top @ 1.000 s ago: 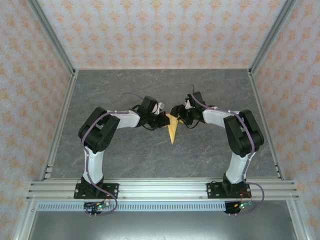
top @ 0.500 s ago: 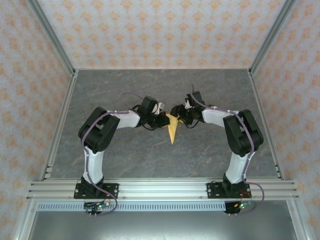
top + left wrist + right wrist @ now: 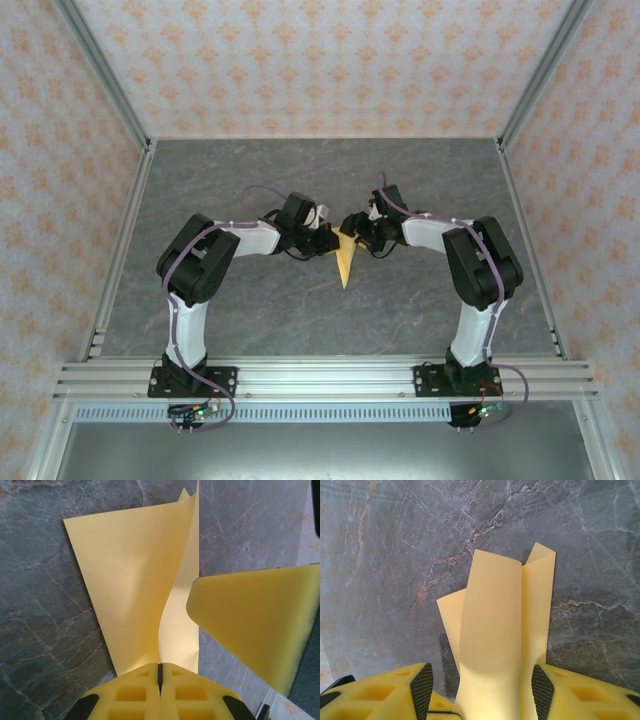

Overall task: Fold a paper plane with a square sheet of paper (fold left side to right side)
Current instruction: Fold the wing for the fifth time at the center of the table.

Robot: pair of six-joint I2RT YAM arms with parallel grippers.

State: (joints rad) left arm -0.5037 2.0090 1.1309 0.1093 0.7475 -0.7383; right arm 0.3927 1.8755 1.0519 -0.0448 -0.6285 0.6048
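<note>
Swung slightly leftward at the right arm point(image 3: 485, 265) elbow since a second before; kept the paper point(image 3: 345, 262) in place at the middle of the table point(image 3: 250, 320). Pinched the paper's edge with the left gripper point(image 3: 160, 672), fingers pressed together. Held the right gripper point(image 3: 481, 682) spread, a raised flap between its fingers.

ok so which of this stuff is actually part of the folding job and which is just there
Part of the job: folded yellow paper; left gripper, shut on it; right gripper, jaws open around it.
Just there: grey table; patterned walls; metal frame.
</note>
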